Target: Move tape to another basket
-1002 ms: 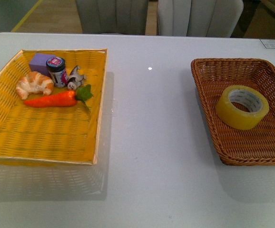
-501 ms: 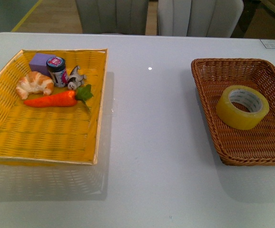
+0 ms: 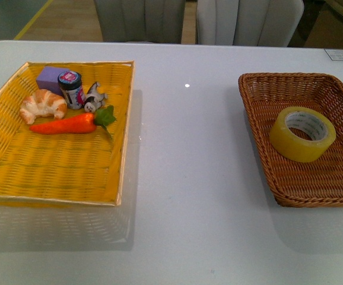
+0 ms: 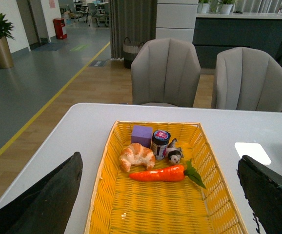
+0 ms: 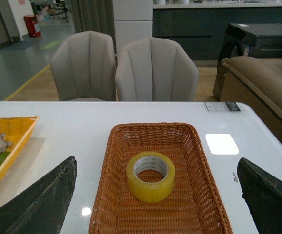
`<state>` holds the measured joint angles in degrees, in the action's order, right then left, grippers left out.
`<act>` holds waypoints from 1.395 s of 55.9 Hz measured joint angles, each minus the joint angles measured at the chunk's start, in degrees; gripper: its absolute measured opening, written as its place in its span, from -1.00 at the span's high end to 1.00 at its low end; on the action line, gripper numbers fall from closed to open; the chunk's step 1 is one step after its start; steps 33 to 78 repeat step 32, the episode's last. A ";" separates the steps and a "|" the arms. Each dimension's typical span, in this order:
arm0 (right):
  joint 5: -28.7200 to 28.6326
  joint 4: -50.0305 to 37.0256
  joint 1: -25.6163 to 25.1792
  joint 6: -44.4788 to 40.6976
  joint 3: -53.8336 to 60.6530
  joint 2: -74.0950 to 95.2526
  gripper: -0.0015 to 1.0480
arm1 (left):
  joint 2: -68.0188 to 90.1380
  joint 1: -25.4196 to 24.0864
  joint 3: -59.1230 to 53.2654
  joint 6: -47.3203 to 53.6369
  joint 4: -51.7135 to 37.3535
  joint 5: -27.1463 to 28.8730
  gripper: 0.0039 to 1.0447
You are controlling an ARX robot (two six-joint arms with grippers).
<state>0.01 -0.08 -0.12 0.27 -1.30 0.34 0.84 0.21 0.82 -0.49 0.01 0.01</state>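
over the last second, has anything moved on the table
Nothing visibly changed. The tape lies flat in the brown basket as before, the yellow basket keeps its contents in place, and neither arm enters the front view.

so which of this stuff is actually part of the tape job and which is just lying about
Part of the job:
- tape, lying flat in the brown basket
- yellow basket, the only other basket in view
- right gripper and left gripper, both open

Just lying about, all in the yellow basket:
- carrot
- croissant
- small jar
- purple block
- small toy figure
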 joint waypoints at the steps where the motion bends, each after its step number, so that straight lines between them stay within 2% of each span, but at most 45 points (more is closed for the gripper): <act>1: 0.00 0.00 0.00 0.00 0.00 0.00 -0.83 | 0.00 0.00 0.00 0.00 0.00 0.00 -0.83; 78: 0.00 -0.02 0.00 0.00 0.00 0.00 -0.83 | 0.00 0.00 0.00 0.00 0.00 0.00 -0.83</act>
